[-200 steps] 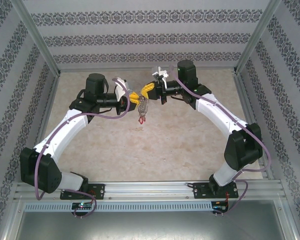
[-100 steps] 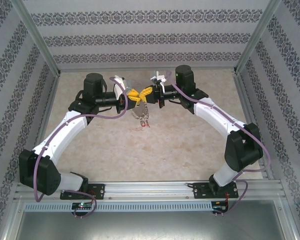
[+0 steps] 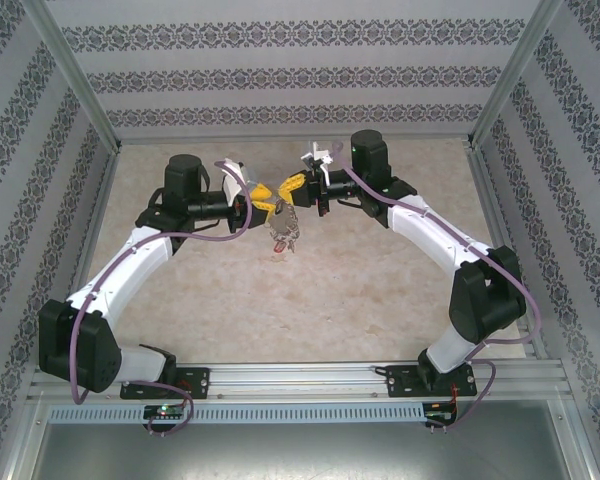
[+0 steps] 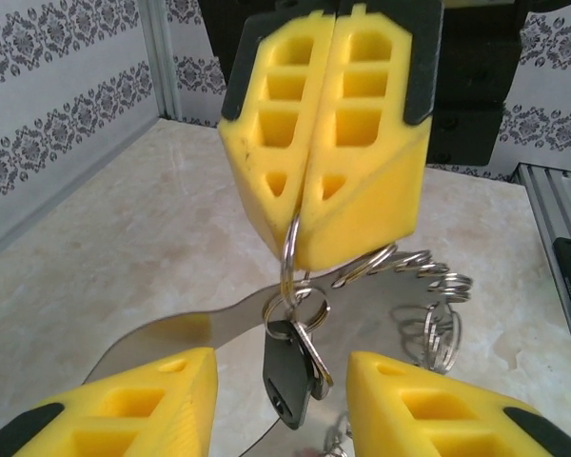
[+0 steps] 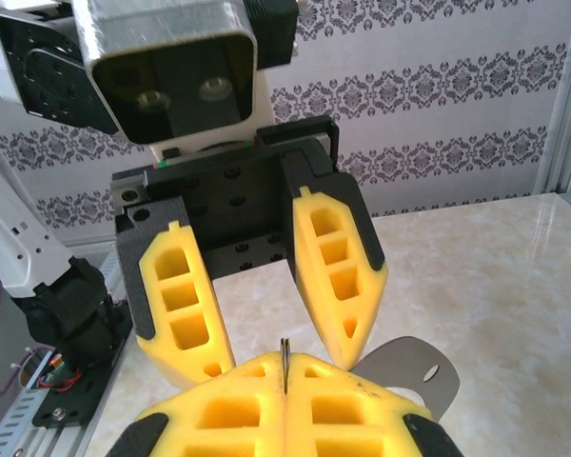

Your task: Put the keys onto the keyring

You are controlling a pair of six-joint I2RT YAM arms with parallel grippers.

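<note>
The right gripper (image 4: 324, 181) is pinching the keyring (image 4: 287, 249), a black key (image 4: 287, 381) dangling, while the left gripper (image 5: 278, 347) is gaping, probably needing another key next.

A lab-style robot test booth: aluminium frame post (image 3: 73, 75) at upper left, patterned wallpaper panels (image 3: 300, 75) across the top, mounting rail (image 3: 300, 378) along the bottom.

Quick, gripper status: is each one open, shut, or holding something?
Left gripper: open, holding nothing.
Right gripper: closed on the thin silvery wire keyring.
</note>
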